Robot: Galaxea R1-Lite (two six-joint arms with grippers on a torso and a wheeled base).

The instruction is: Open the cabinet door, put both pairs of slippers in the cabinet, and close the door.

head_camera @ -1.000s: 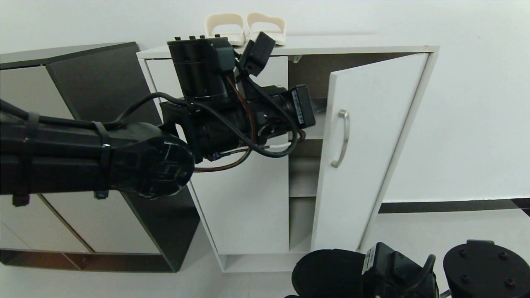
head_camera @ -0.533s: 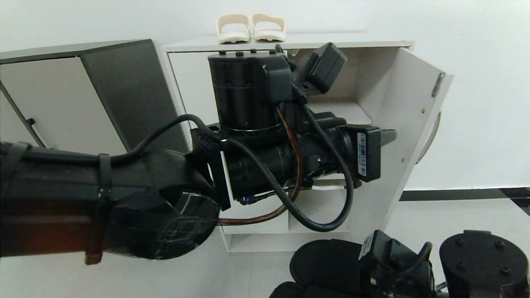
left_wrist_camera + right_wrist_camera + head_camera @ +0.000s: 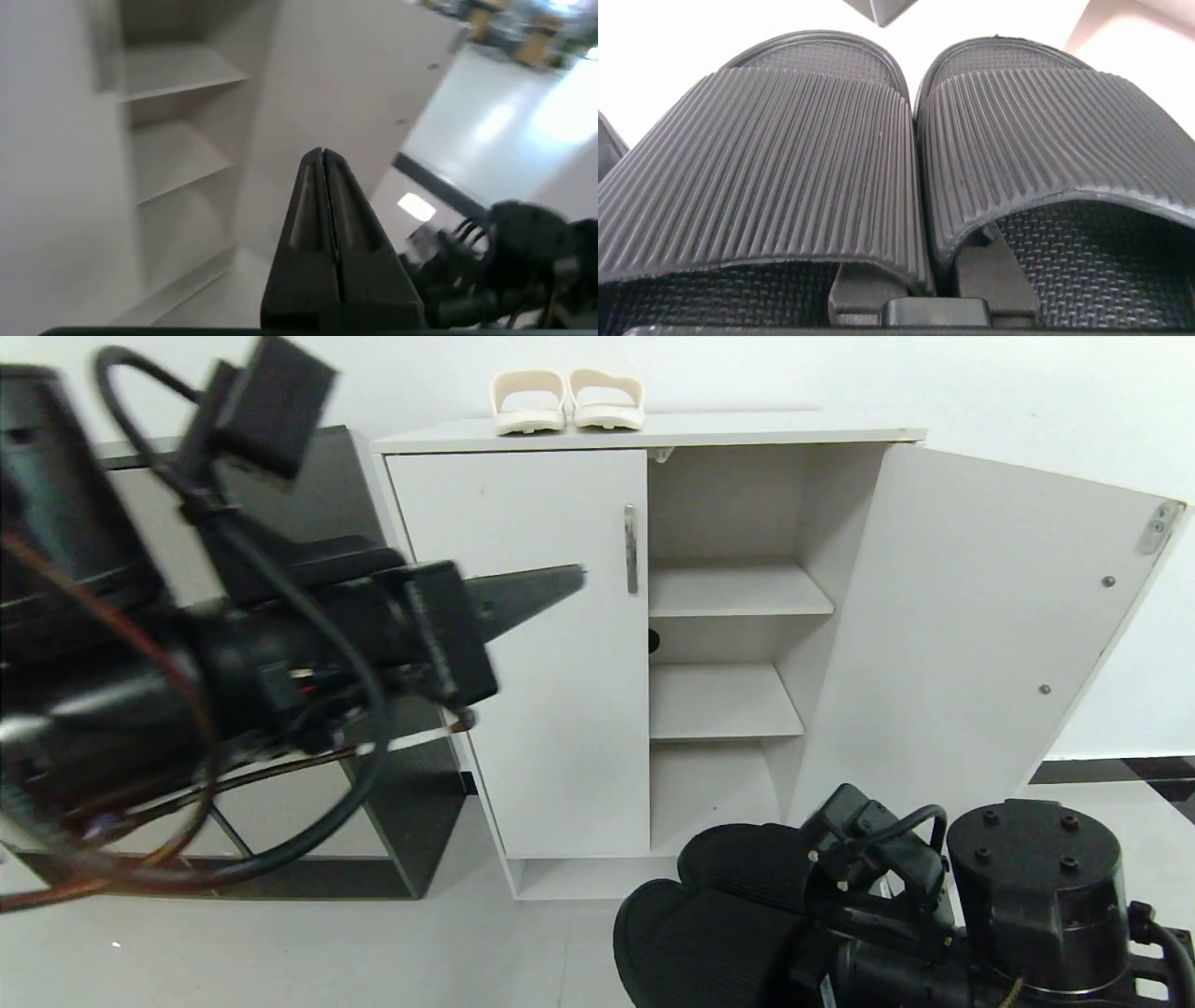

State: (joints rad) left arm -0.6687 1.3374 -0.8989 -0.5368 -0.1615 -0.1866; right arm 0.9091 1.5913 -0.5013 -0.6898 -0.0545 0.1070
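Two cream slippers [image 3: 568, 401] sit on the cabinet [image 3: 766, 429]. The right door [image 3: 971, 635] is swung wide and the left door [image 3: 532, 663] is closed. Near, the right pincer [image 3: 929, 280] grips two black slippers [image 3: 719, 905]. The left pincer [image 3: 560, 583] is clenched and empty.

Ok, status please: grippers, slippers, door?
Left gripper shut, empty. Right gripper shut on black ribbed rubber slippers. White cabinet door open; cream slippers on cabinet top.

Place: a bare indoor room set up like a home entrance corner.
Storage: a white cabinet [image 3: 560, 663] with plain shelves [image 3: 728, 593], centre of the frame; a dark cabinet [image 3: 415, 812] just beside it at left.
Footwear: cream slippers [image 3: 568, 401] on the cabinet top; black slippers [image 3: 728, 896] at lower right.
Walls: a plain white wall [image 3: 1027, 392] with a dark skirting strip [image 3: 1102, 770] at right.
Floor: a pale, glossy floor [image 3: 280, 952].
Beyond: blurred furniture [image 3: 523, 28] at upper right of the left wrist view.
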